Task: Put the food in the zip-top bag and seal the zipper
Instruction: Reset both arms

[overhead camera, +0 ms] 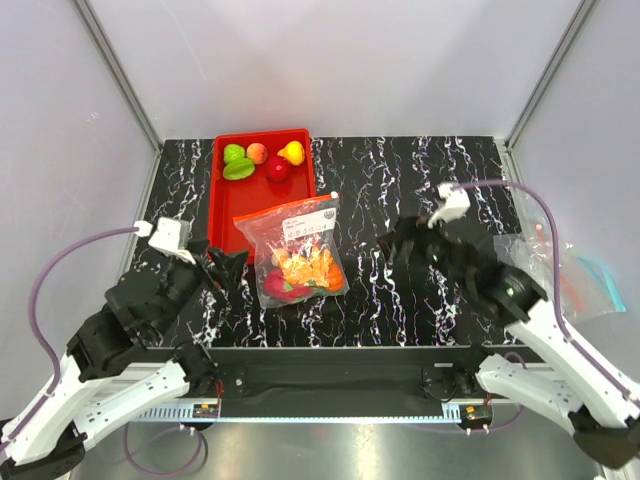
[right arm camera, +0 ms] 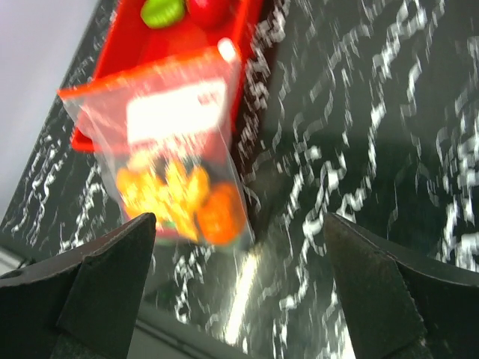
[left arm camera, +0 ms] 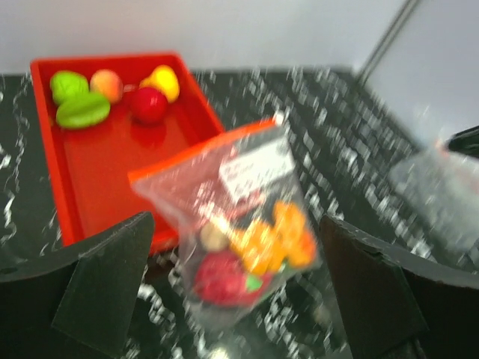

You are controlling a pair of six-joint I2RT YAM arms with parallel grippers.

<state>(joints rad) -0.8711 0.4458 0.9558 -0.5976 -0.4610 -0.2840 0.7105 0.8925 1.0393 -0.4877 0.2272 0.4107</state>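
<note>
While both my grippers stand wide with nothing in them, the zip-top bag (overhead camera: 295,250) lies flat on the table (overhead camera: 420,180) between them. Its far left corner overlaps the near right corner of the red tray (overhead camera: 217,200).

My left gripper (left arm camera: 236,239): jaws spread, empty, just near-left of the bag. My right gripper (right arm camera: 239,224): jaws spread, empty, off to the bag's right and apart from it.

In the bag: food (overhead camera: 305,268), orange pieces and a red-magenta one, bunched toward the near, closed end. The zipper (overhead camera: 285,208) runs along the far edge. Shut or gaping, I cannot tell; both wrist views are blurred.

In the tray, not yet bagged: two green pieces (overhead camera: 238,170), a peach piece (overhead camera: 257,152), a yellow piece (overhead camera: 292,152), a red piece (overhead camera: 277,168).

Judgement: loading is partway, and the next job is one more piece from tray to bag.
- One gripper should take a lip of the mouth and hold it open. The film is thin and will likely slide or fold.
- The other should take a single piece squarely across its middle. Glossy round shapes probably squirt out of a skewed pinch.
- Drop it well past the strip, so nothing sits in the zip track.
- Leave the blue-tinted bag (overhead camera: 575,275) at the right edge alone.
</note>
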